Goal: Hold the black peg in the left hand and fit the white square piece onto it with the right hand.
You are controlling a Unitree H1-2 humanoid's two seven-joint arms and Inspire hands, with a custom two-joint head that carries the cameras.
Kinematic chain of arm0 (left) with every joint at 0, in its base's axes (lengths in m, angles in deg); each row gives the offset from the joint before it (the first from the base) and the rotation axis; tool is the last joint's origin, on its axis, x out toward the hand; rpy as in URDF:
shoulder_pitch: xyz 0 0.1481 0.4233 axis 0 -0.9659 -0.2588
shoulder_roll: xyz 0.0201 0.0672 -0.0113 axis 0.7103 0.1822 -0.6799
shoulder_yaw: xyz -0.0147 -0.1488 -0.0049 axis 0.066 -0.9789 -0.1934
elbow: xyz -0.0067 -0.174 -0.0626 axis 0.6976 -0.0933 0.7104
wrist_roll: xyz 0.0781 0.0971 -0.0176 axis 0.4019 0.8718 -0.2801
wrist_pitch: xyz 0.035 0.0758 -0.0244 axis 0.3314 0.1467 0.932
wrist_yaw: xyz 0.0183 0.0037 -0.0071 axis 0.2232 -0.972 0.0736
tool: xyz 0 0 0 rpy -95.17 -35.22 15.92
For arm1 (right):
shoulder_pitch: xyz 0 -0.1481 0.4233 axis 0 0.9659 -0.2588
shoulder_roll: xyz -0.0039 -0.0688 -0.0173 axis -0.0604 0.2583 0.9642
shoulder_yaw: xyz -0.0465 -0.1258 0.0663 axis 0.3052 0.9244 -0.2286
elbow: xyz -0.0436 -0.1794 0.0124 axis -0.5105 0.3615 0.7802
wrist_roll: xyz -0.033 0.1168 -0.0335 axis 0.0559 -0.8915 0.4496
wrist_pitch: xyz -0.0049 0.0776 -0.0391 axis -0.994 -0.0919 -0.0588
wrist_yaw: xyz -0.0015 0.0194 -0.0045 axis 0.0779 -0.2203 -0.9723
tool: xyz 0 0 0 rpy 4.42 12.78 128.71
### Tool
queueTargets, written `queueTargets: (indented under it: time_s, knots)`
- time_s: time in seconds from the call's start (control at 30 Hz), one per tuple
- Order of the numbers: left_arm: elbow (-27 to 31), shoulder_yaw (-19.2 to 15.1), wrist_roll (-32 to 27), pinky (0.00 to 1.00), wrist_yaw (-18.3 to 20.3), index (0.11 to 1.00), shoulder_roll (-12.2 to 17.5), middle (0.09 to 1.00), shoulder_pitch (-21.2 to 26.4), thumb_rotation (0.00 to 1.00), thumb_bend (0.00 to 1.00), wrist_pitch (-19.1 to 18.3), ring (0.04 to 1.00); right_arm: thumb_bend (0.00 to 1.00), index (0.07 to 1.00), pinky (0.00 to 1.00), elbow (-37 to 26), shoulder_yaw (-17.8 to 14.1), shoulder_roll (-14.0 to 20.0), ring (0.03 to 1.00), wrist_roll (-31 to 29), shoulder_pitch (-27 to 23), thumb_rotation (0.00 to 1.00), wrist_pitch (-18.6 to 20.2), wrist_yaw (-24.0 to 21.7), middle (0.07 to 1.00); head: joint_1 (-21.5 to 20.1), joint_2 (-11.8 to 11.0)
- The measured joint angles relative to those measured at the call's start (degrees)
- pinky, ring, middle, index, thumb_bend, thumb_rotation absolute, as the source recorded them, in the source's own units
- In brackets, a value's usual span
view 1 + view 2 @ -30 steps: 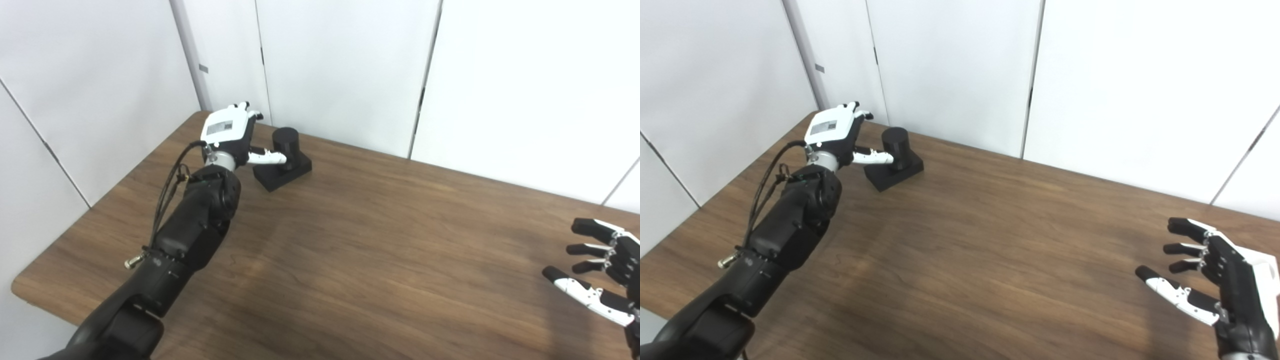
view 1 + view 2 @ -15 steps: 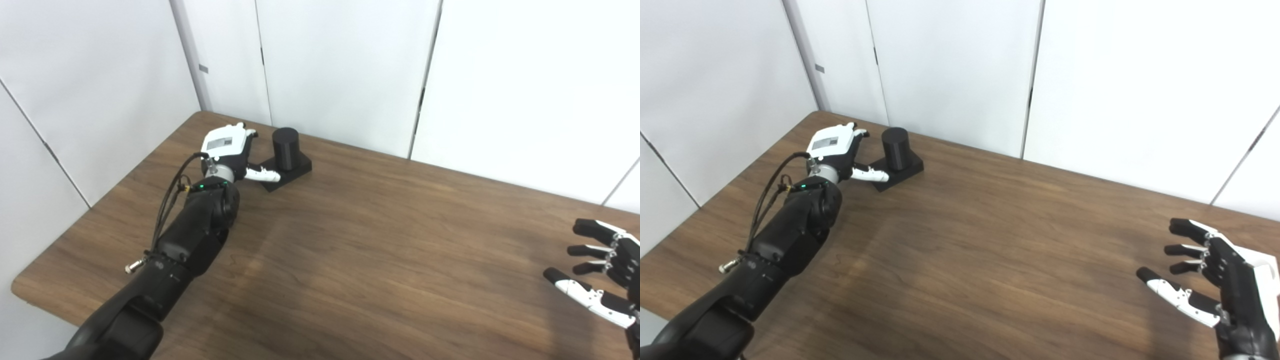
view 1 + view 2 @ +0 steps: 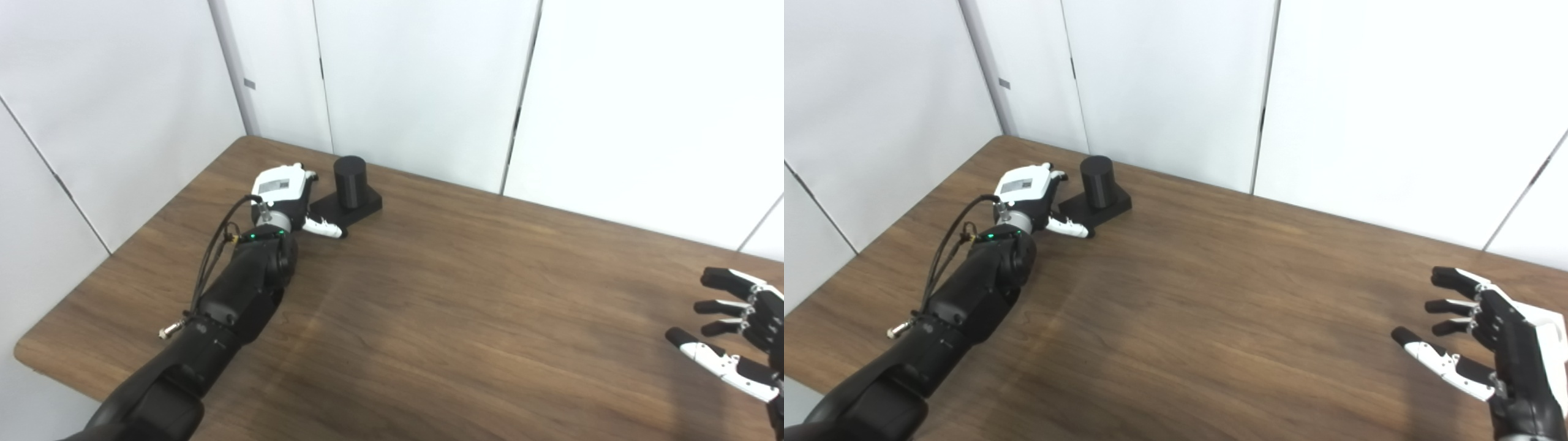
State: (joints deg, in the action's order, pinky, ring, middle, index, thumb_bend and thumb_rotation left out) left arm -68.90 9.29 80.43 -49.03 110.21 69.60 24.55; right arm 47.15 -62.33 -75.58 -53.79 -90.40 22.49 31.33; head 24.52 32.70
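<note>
One black peg, a short upright cylinder on a flat square black base, is seen standing just beyond and to the thumb side of the left hand, which is lowered to the base's near edge; the thumb is laid along the front of the base, while the other fingers are hidden behind the white back of the hand, so it cannot be told whether anything is gripped. The reach for the peg is judged to be the step in hand, with the lift not yet made; a closing of fingers and thumb around the base or cylinder is called for next. The right hand is held well apart, fingers spread and empty, above a white piece partly hidden beneath it, possibly the square piece. Everything is borne by a dark wood-grain table, backed by plain white wall panels.
</note>
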Motion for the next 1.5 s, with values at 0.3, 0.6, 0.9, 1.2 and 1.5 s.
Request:
queueTargets:
  time_s: [0.3,0.6,0.9,1.2,1.5]
  knots:
    - [-1.1,1.1,-0.4,0.96,1.1,0.854,0.1,1.0,0.1,0.52,1.0,0.4,1.0,0.54,0.717,0.48,-1.0,0.0,-0.1,0.62,0.1,0.0,0.0,0.8,-0.1,0.741,-0.4,-0.2]
    - [-1.9,2.4,-1.4,0.97,-1.0,0.789,0.7,1.0,0.1,0.48,1.0,1.5,1.0,0.54,0.713,0.47,-1.2,0.0,-0.1,0.618,0.9,0.1,0.0,1.5,-0.1,0.739,-0.6,-0.1]
    - [-4.3,2.5,-3.7,0.93,-2.4,0.766,1.0,0.993,0.6,0.49,0.93,2.6,1.0,0.52,0.705,0.47,-2.4,0.0,-0.1,0.614,1.0,0.6,0.0,2.0,-0.1,0.734,-1.1,0.4]
    - [-9.2,3.9,-4.7,0.93,-4.6,0.63,1.2,0.912,3.5,0.4,0.79,3.5,1.0,0.47,0.721,0.49,-3.1,0.0,-0.3,0.63,1.0,1.0,0.0,2.5,-0.1,0.75,-1.1,0.8]
    - [-10.2,5.6,-8.6,0.85,-4.8,0.513,2.7,0.892,4.1,0.14,0.66,9.3,0.944,0.42,0.722,0.47,-3.1,0.0,-0.7,0.626,1.0,1.2,0.0,3.5,-0.2,0.758,-1.7,1.1]
